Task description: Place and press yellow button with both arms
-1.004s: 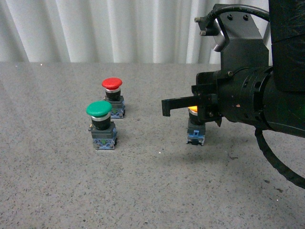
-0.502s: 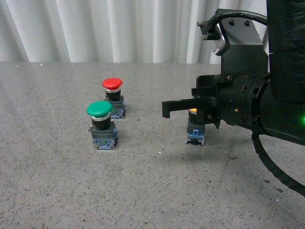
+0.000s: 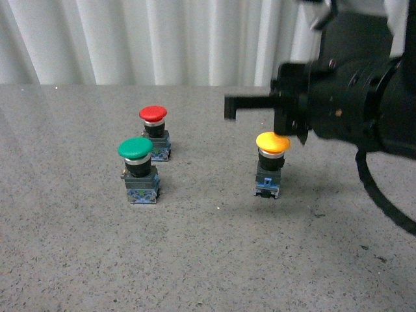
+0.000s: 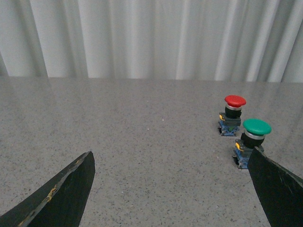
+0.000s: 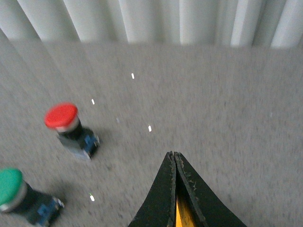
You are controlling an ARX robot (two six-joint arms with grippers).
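Observation:
The yellow button (image 3: 272, 142) stands upright on the grey table (image 3: 208, 260), right of centre, its yellow cap fully in sight. My right gripper (image 3: 229, 106) is shut and empty, hanging above and just behind the button, apart from the cap. In the right wrist view the shut fingertips (image 5: 174, 158) meet in a point, with a sliver of the yellow cap (image 5: 179, 216) showing between them lower down. My left gripper (image 4: 170, 189) is open and empty, far left of the buttons, its two black fingers (image 4: 61, 194) wide apart.
A red-capped button (image 3: 153, 116) and a green-capped button (image 3: 135, 148) stand left of centre; both show in the left wrist view, red (image 4: 235, 101) and green (image 4: 257, 126), and the right wrist view (image 5: 61, 116). White curtains (image 3: 130, 39) hang behind the table.
My right arm has risen off the yellow button, whose cap was hidden behind the gripper and now shows fully. The buttons have not moved.

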